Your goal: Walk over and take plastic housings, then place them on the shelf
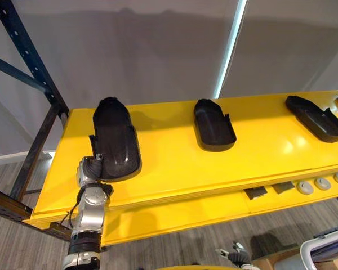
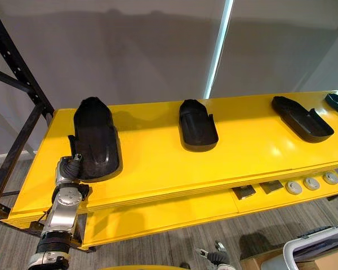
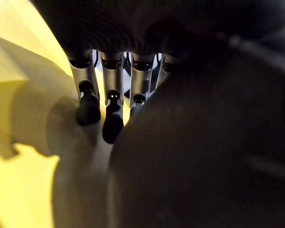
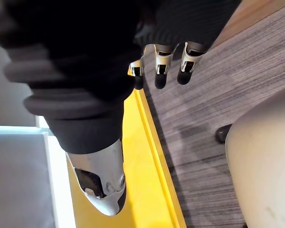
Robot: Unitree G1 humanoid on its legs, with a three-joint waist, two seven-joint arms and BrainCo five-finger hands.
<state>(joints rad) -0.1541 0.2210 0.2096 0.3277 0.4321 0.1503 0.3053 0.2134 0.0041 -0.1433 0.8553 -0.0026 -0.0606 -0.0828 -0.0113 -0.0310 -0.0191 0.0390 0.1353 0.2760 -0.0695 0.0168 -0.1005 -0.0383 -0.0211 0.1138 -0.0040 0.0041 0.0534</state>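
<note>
Plastic housing [image 1: 115,138] at the left end of the yellow shelf [image 1: 174,169] has the left robot hand [image 1: 90,167] at its near left corner, touching it or just beside it. From the left wrist view I cannot tell if this robot hand pinches the housing's wall or is free of it. The right robot hand [image 4: 162,71] hangs low over the floor, relaxed and fully spread, with nothing in it.

I cannot tell if the housing rests flat on the shelf, but its near end is close to the front edge. So the main risk, I think, is in the pulling back. If the left robot hand catches the wall, it can drag the housing over that edge, or turn it crooked. 3 other housings [image 1: 214,125] lie further right on the shelf, well apart from this one, so a collision with them looks unlikely.
</note>
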